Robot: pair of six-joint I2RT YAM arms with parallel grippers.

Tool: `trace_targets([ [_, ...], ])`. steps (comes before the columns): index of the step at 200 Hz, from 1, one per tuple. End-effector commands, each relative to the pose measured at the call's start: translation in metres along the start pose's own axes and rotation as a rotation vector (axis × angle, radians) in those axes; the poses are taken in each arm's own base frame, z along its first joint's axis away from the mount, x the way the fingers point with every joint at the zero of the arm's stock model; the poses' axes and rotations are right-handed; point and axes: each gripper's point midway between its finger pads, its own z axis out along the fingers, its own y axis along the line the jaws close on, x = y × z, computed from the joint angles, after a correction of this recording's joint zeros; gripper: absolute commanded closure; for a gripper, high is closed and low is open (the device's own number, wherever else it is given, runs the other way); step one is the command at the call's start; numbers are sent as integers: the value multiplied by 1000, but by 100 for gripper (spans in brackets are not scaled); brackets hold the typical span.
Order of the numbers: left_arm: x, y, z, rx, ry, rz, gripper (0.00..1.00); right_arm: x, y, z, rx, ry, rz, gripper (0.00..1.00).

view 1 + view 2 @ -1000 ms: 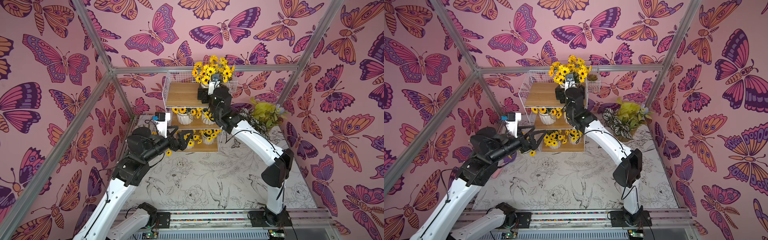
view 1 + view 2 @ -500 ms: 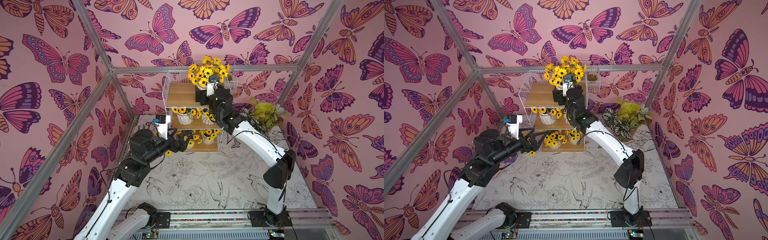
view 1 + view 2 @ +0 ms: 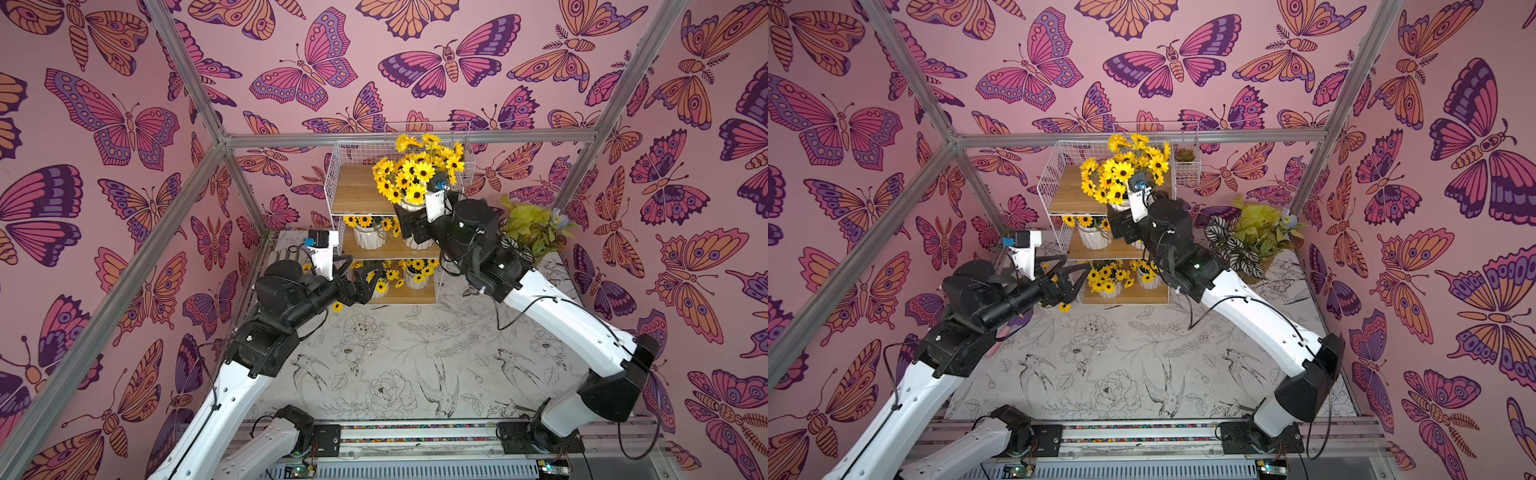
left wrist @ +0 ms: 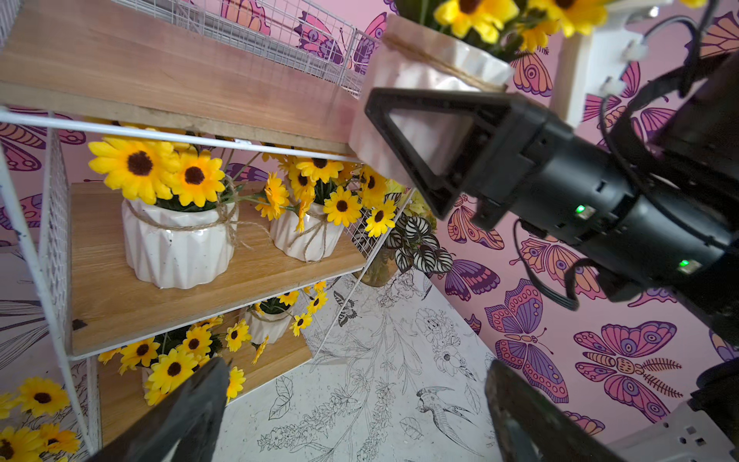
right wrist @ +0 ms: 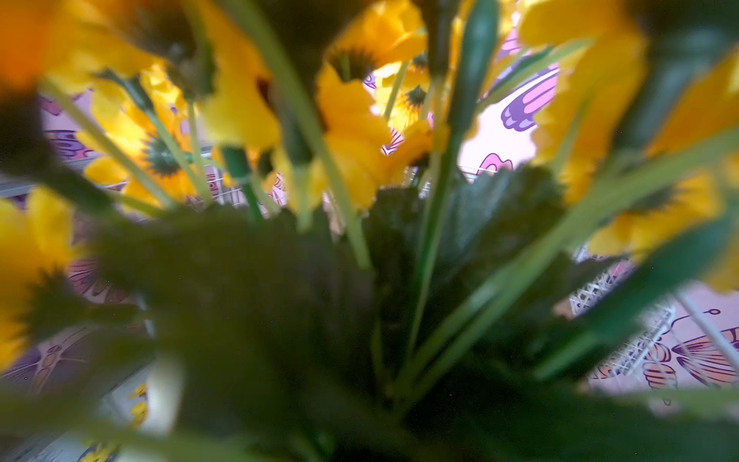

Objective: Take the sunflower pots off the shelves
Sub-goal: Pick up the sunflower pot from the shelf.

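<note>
The shelves (image 3: pixel 359 193) (image 3: pixel 1067 195) (image 4: pixel 160 68) stand at the back of the table. My right gripper (image 3: pixel 409 222) (image 3: pixel 1121 222) is shut on one of the sunflower pots (image 3: pixel 409 204) (image 4: pixel 424 68) at the top board's front right corner; its finger (image 4: pixel 440 100) lies against the pot's side. Blurred stems and blooms fill the right wrist view and hide the jaws. Two pots (image 3: pixel 368 239) (image 4: pixel 176 248) (image 4: pixel 306 240) sit on the middle board and two (image 3: pixel 415 279) (image 4: pixel 268 324) on the bottom one. My left gripper (image 3: pixel 365 282) (image 3: pixel 1067 278) hangs open and empty by the middle tier's front left.
A plant with striped and lime leaves (image 3: pixel 528 232) (image 3: pixel 1246 241) stands right of the shelves. A small wire basket with a succulent (image 3: pixel 1185 160) hangs on the rack's top right. More sunflowers (image 3: pixel 337 306) (image 4: pixel 24 420) lie low, left of the rack. Butterfly walls close in on three sides.
My right gripper has drawn its pot forward, from the back of the top board to its front edge. The left gripper has barely moved and stays open.
</note>
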Motion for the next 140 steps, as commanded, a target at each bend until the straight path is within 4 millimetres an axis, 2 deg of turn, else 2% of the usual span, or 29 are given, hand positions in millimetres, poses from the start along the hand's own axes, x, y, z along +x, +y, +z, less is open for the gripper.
trace_targets([
  [1,4,-1,-2,6,-4,14,0,-40,-9,-45,9,-117,24,49],
  [39,7,-2,-3,15,3,4,0,-18,-25,-93,55,-95,24,49],
  [82,15,1,-2,16,12,-5,0,24,-54,-136,140,-96,66,49],
  [101,20,1,-1,19,22,-11,0,41,-64,-146,182,-80,78,49],
  [140,30,3,3,24,42,-23,0,86,-80,-150,291,-20,80,49],
])
